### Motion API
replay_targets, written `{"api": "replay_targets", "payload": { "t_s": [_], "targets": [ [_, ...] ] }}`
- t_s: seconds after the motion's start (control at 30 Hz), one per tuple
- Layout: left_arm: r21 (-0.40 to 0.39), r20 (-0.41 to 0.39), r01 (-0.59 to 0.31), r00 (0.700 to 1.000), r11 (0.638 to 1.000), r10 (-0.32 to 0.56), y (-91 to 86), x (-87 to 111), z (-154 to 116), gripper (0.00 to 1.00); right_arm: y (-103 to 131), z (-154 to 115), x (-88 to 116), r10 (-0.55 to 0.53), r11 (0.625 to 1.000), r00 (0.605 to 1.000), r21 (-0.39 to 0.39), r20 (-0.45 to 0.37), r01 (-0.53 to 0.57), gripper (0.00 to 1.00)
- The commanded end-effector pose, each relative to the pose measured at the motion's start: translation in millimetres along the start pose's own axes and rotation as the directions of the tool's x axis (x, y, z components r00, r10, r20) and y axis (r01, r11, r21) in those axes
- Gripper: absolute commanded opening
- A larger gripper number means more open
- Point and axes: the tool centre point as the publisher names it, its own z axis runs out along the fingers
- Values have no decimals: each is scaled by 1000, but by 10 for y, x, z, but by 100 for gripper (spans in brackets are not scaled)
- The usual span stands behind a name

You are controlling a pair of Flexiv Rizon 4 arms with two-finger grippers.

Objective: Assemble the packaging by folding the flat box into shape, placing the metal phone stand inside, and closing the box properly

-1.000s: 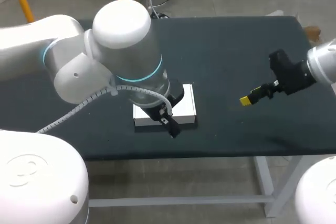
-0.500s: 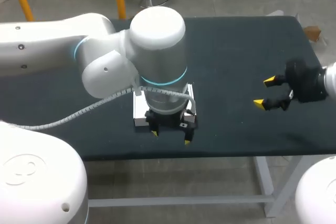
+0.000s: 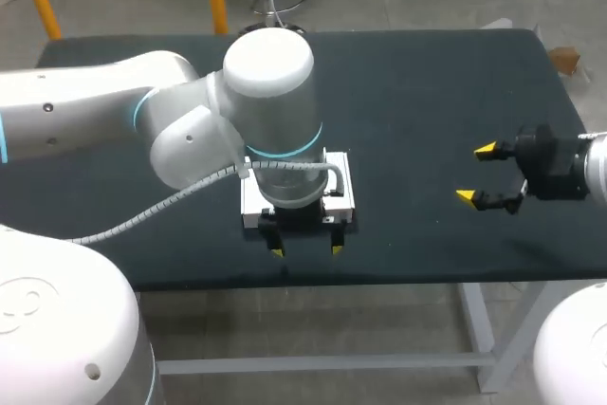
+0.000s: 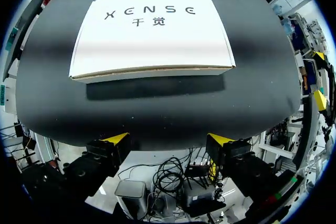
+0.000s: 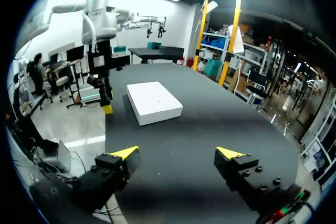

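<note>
Dark table (image 3: pixel 427 92), white box (image 4: pixel 152 32) just ahead of my left pincer (image 4: pixel 168 140), spread wide, empty, right pincer (image 3: pixel 475 174) released too, well apart.

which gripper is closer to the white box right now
Left. The left gripper is open just past the box's near edge. The right gripper is open too, well off to the box's right.

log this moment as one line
box closed, flat on table | left tool open, off box, at near edge | right tool open, empty, apart | stand not visible
</note>
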Motion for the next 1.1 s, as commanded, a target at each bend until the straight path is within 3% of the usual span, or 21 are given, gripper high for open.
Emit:
{"api": "replay_targets", "payload": {
  "t_s": [0.03, 0.43, 1.1],
  "targets": [
    [-5, 2, 1, 1000, 1000, -1, -86, -20, 37, 100, -111, -41, -60, -45, 996, 999, -73, 10, 45, 100],
    [-24, 47, 31, 998, 999, -30, -461, -88, 146, 100, -188, -81, -191, -125, 984, 991, -125, 52, 130, 100],
    [-32, 58, 64, 996, 997, -62, -1036, -243, 215, 100, -195, -76, -218, -121, 983, 991, -131, 62, 128, 100]
  ]
}}
